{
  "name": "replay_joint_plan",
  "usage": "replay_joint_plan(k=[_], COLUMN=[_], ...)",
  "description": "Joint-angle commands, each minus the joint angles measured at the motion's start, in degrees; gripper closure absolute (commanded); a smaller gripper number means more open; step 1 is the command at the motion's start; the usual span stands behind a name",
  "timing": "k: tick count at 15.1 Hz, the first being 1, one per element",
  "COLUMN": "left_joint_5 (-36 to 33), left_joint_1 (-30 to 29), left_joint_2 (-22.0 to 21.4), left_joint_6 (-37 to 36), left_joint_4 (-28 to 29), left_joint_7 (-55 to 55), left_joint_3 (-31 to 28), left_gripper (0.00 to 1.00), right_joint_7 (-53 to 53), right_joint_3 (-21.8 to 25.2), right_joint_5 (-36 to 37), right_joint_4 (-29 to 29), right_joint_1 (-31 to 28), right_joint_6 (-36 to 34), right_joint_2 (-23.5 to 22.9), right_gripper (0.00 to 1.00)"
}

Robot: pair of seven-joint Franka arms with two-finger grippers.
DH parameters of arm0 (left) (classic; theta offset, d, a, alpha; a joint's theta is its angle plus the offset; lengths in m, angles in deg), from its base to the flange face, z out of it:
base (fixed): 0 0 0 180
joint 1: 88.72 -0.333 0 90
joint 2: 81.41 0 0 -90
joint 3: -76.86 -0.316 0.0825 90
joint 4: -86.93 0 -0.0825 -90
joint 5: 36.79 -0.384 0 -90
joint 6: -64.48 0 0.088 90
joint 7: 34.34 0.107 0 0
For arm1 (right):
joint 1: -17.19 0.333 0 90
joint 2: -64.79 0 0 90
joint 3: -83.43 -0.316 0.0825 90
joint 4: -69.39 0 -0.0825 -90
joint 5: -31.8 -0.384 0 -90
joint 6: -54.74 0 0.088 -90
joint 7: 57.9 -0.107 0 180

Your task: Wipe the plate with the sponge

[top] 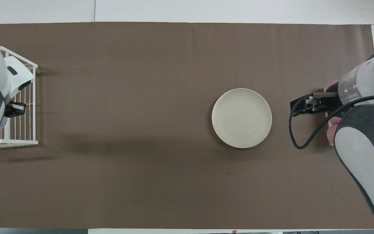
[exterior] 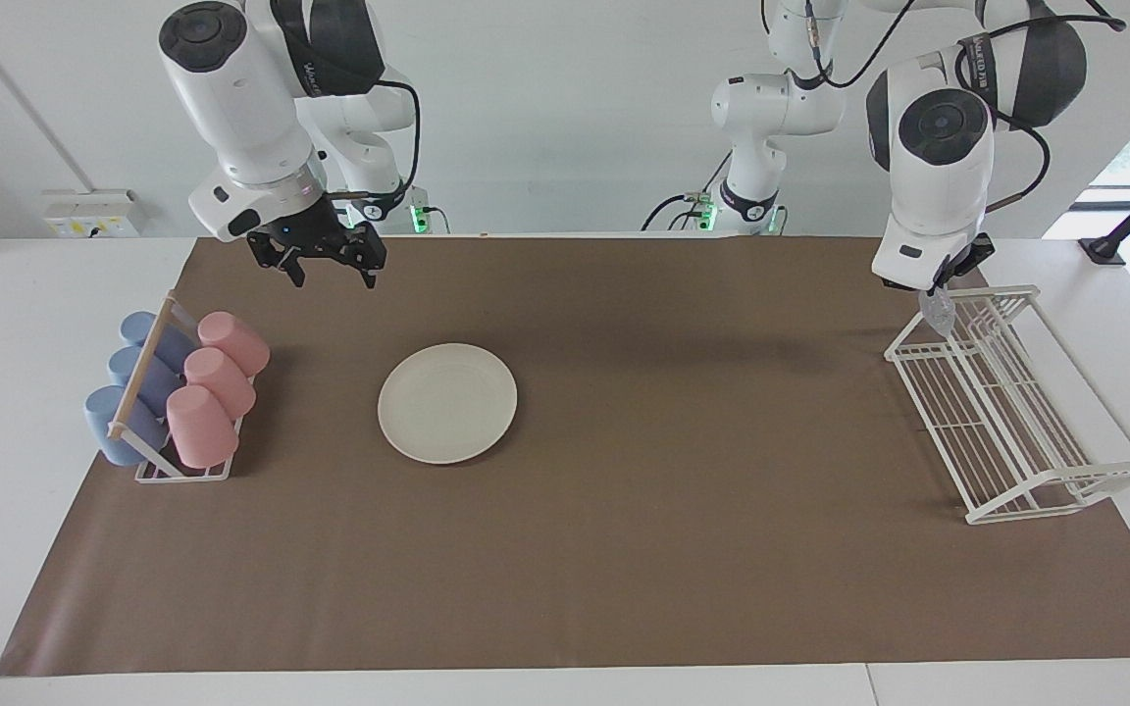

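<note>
Plate (exterior: 447,403): flat on the brown mat (exterior: 624,549), toward the right arm's end, unobstructed, nothing on it.
Sponge (exterior: 937,311): hanging from the left gripper (exterior: 935,291), over the robot-side corner of the white wire rack (exterior: 1011,412).
Left gripper jaws: clenched on the sponge.
Right gripper (exterior: 328,267): raised over the middle of the mat's depth, between plate and cup rack (exterior: 148,417); jaws released, grasping nothing.
Cup rack: at the mat's right-arm edge, holding 3 blue cups (exterior: 124,417) and 3 pink cups (exterior: 217,387).
Wire rack: at the mat's left-arm edge, well apart from the plate.
</note>
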Motion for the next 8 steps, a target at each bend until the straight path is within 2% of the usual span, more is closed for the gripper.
replay_joint_plan(k=[1, 4, 8], left_joint_5=[-8.3, -14.5, -19.3], left_joint_1=[0.3, 0.3, -0.7], left_joint_2=[4.3, 6.9, 9.6], left_joint_6=[-1.5, 0.2, 4.9], left_joint_4=[-2.9, -2.8, -1.4], left_joint_7=[-1.0, -1.6, -6.6], left_joint_3=[0.2, 0.2, 0.1], left_gripper=[1.00, 1.00, 1.00], right_joint_7=[2.2, 2.0, 3.9], right_joint_3=[1.5, 1.5, 4.4], right_joint_5=[1.1, 1.1, 1.0], right_joint_4=[-1.1, -2.1, -0.7], right_joint_1=[1.3, 1.5, 1.8], right_joint_6=[-0.5, -0.1, -0.1], right_joint_2=[0.0, 0.2, 0.7], right_gripper=[0.00, 0.00, 0.00])
